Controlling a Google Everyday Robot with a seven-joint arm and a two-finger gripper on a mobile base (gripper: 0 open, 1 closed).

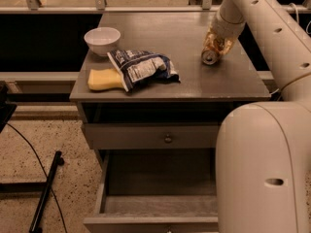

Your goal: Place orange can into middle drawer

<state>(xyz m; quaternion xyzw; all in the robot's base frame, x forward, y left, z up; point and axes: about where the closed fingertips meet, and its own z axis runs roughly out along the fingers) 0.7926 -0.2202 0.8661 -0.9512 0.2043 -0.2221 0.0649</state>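
A: Where is the orange can (pixel 212 52)?

B: On the grey cabinet top (pixel 165 25), near its 3 o'clock edge. It is tilted, with its silver end turned toward 7 o'clock. The gripper (pixel 217 41) is right over it, coming in from 1 o'clock on the white arm (pixel 272 28). Whether it is clenched on the can or released cannot be told.

A: And the middle drawer (pixel 160 176)?

B: At 6 o'clock, pulled out below the shut upper drawer front (pixel 126 136) with its round knob (pixel 168 139). Its plank floor shows bare, matte grey wood.

A: What else is on the top?

B: A round, glossy white bowl (pixel 102 40) at 10 o'clock, a soft yellow sponge (pixel 103 79) at 8 o'clock, and a crinkled blue-and-white snack bag (pixel 142 68) partly overlapping the sponge.

A: And the room?

B: A speckled stone floor (pixel 43 130) at 9 o'clock, crossed by a thin black cable (pixel 29 147).
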